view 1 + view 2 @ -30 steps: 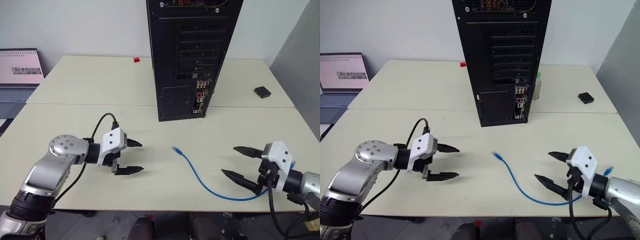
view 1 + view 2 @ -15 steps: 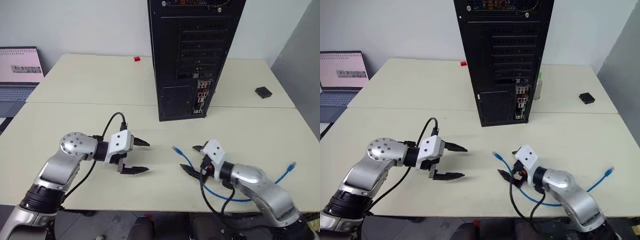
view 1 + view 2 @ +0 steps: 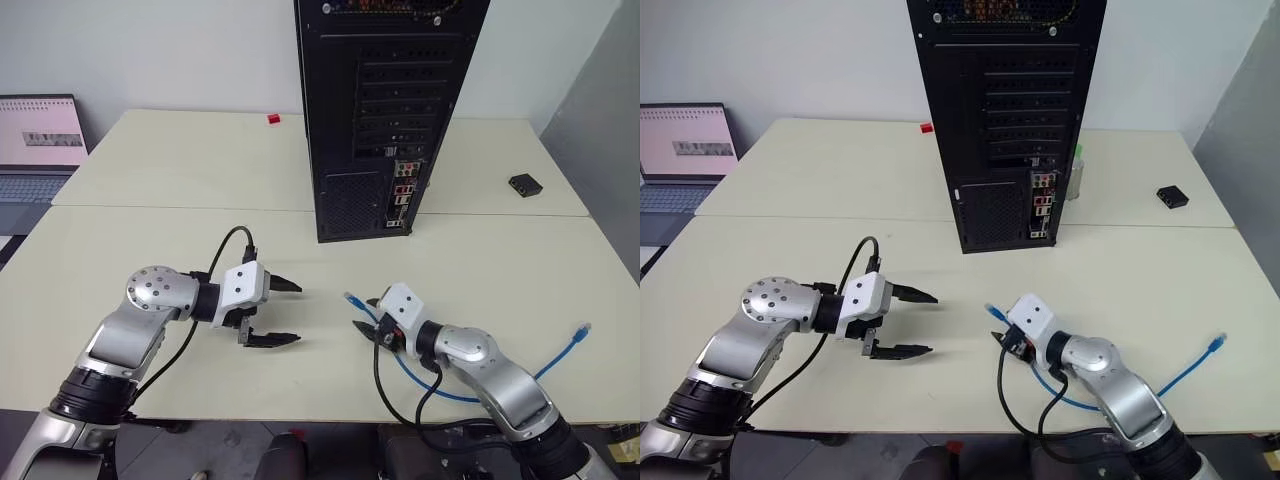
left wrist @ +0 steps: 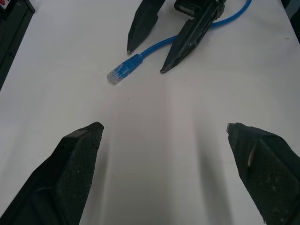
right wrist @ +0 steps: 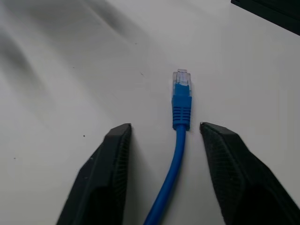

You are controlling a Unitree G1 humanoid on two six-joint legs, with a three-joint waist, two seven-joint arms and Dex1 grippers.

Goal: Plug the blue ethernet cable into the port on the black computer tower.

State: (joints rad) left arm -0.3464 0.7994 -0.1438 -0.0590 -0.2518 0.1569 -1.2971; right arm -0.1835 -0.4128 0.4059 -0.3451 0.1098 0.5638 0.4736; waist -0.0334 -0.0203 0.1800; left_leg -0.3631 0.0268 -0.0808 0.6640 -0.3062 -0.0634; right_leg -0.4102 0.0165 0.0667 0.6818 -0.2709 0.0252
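Item: the blue ethernet cable [image 3: 440,385]. We find it lying flat on the cream tabletop [image 3: 180,250] near the front edge, right of centre, its clear plug [image 5: 181,78] aimed toward the black computer tower [image 3: 385,110]; its far end [image 3: 583,329] lies toward the right edge.

Right gripper [image 5: 164,129]: we see its fingers [image 5: 110,159] apart, straddling the cord just behind the plug, neither pad touching it.

Left gripper [image 3: 285,312]: fingers spread wide, holding nothing, low over the tabletop left of the plug and well apart from it.

The tower stands upright at the table's middle, rear panel facing us; we cannot pick out the port among the coloured connectors [image 3: 400,195].

Surroundings: a seam [image 3: 150,208] crosses the tabletop; a small red object [image 3: 272,119] at the back edge; a small black box [image 3: 524,183] toward the right edge; an open laptop [image 3: 38,145] beyond the left edge; a pale wall [image 3: 150,50] behind.
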